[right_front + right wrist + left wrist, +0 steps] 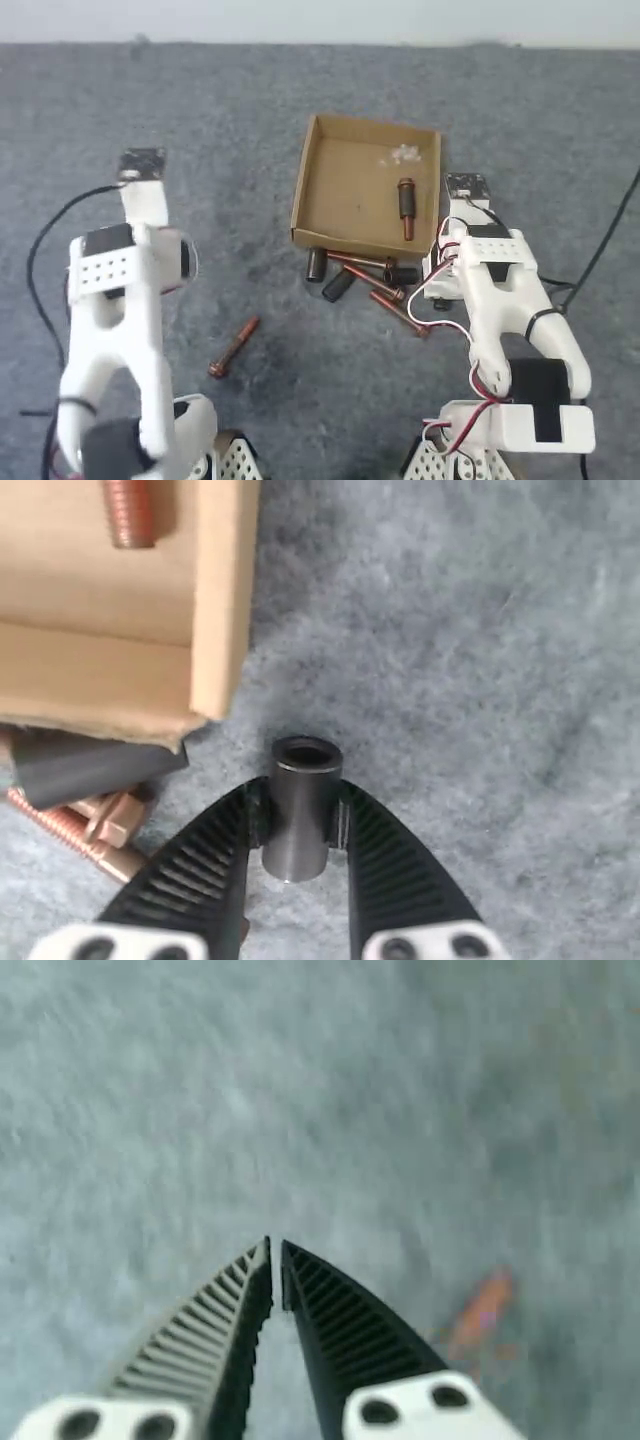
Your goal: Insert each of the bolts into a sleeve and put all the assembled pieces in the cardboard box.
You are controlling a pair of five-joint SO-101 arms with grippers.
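Note:
The cardboard box (330, 165) holds one bolt pushed into a black sleeve (406, 205). In front of it lie up to three black sleeves (340, 285) and three copper bolts (398, 311) in a loose pile. One bolt (233, 346) lies alone toward the left arm (115, 300). My right gripper (302, 795) is shut on a black sleeve (305, 765), which lies flat just off the box's corner (222, 600). My left gripper (275, 1245) is shut on nothing above bare carpet, with a blurred bolt (482, 1310) off to one side.
Grey carpet covers the table. In the right wrist view a lying sleeve (80, 765) and bolts (70, 825) sit close beside the gripper, against the box's front wall. The right arm (500, 290) stands next to the box's right side.

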